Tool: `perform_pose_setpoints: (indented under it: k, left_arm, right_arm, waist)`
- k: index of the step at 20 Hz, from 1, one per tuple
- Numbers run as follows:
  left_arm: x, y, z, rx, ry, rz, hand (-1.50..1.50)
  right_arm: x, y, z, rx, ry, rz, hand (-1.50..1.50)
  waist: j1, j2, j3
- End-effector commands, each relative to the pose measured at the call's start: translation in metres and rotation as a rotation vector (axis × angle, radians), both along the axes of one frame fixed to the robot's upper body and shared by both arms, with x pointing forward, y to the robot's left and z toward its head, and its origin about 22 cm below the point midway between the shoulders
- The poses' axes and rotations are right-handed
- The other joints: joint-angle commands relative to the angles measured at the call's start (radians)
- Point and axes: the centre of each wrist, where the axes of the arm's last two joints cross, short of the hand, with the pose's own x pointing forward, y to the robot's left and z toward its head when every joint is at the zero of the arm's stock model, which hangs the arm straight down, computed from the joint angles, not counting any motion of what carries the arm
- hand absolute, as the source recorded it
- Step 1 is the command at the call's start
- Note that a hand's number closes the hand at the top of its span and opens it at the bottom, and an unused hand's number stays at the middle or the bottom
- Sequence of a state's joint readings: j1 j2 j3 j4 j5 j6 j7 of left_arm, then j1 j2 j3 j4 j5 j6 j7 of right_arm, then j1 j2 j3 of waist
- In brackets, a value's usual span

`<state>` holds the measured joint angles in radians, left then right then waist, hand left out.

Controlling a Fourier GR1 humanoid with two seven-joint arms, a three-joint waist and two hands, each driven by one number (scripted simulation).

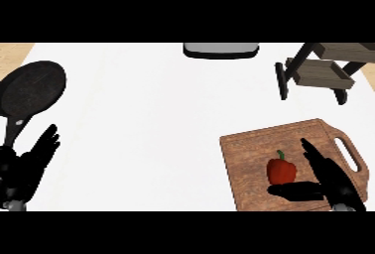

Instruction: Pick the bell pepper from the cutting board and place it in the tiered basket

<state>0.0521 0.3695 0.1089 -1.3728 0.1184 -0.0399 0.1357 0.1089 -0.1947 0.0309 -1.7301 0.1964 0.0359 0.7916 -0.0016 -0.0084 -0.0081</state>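
The red bell pepper [282, 170] lies on the wooden cutting board [253, 149], its green stem pointing away from the robot, toward the board's far edge. The right hand [330, 181] is over the same board, just to the right of the pepper. Its fingers [313, 154] are stretched out straight along the pepper's right side, while the thumb [293, 190] reaches across under the pepper's near end (it appears to touch the fruit there, though contact is hard to confirm). The hand is spread, not closed round the pepper.

The board's handle slot sits beyond the right hand, on the side farthest from the pepper. The tiered basket [322, 69], a wooden frame with dark legs, stands on the white desk [161, 114] well beyond the board's far right corner.

Far to the left of the board, the left hand [26, 166] rests open with fingers up and relaxed, holding nothing. A black frying pan [33, 92] lies just beyond it, the handle running down toward that hand. A grey appliance [219, 49] sits at the desk's far edge.
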Motion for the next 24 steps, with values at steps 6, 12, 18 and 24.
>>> perform_pose_setpoints:
  k: [6, 12, 18, 24]
  left_arm:
    - [-0.01, -0.008, -0.003, -0.005, 0.013, 0.003, 0.0]
    - [-0.002, -0.016, -0.018, -0.005, -0.001, -0.005, 0.0]
    - [-0.015, -0.001, -0.009, -0.004, 0.006, 0.014, 0.0]
    - [0.007, -0.01, 0.0, 0.01, -0.005, -0.003, 0.0]
  right_arm:
    - [0.009, 0.034, -0.021, 0.061, 0.017, 0.075, -1.5]
    - [0.007, 0.038, -0.027, -0.018, -0.163, 0.052, 1.5]
    - [-0.004, 0.015, -0.014, -0.062, -0.216, -0.071, 1.5]
    - [-0.001, 0.061, 0.056, -0.294, -0.284, 0.09, 1.5]
  waist:
    - [0.007, 0.008, 0.008]
    - [0.001, 0.009, 0.008]
    - [0.001, 0.007, 0.008]
    - [0.005, 0.005, 0.004]
